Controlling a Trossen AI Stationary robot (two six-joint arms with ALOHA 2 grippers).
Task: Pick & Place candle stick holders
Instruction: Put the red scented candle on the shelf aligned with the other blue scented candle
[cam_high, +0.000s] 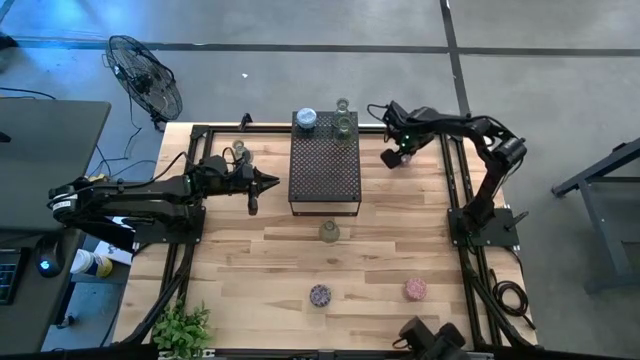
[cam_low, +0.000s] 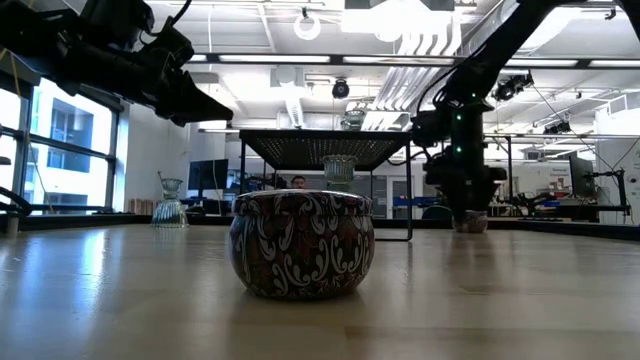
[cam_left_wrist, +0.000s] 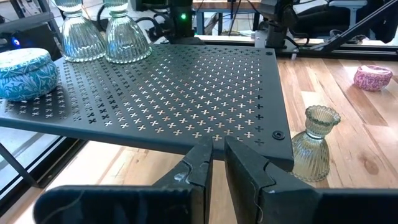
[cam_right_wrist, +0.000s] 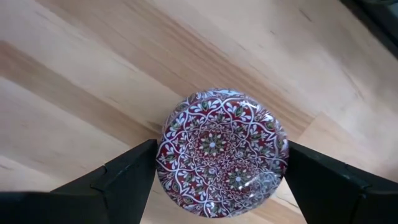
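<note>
Candle holders are scattered all over this light wood worktop (cam_high: 240, 270), which sits on a grey concrete floor with a black fan (cam_high: 145, 75) off the far left corner, a potted plant (cam_high: 182, 328) at the near left corner, and a big open workshop with ceiling lights behind it in the low view. Going from the left: the left arm reaches in from the left edge and its left gripper (cam_high: 268, 181) hangs in the air just beside the black perforated stand (cam_high: 324, 170), fingers (cam_left_wrist: 245, 171) pinched nearly together with nothing in them. A clear glass holder (cam_high: 238, 150) stands near the far edge behind that arm. On the stand's far end sit a blue patterned tin (cam_high: 306, 119) and two clear glass holders (cam_high: 343, 124), side by side in the left wrist view. Another ribbed glass holder (cam_high: 329, 232) stands on the wood just off the stand's near edge. Closer to the near edge there's a purple patterned tin (cam_high: 319, 295) roughly mid-table, filling the middle of the low view, and a pink one (cam_high: 415, 289) further right. Over by the far right corner, the right gripper (cam_high: 393, 157) is down at the table, its fingers (cam_right_wrist: 121, 177) spread on either side of a red patterned round holder (cam_right_wrist: 222, 152) and right up against its sides, though it sits flat on the wood.
</note>
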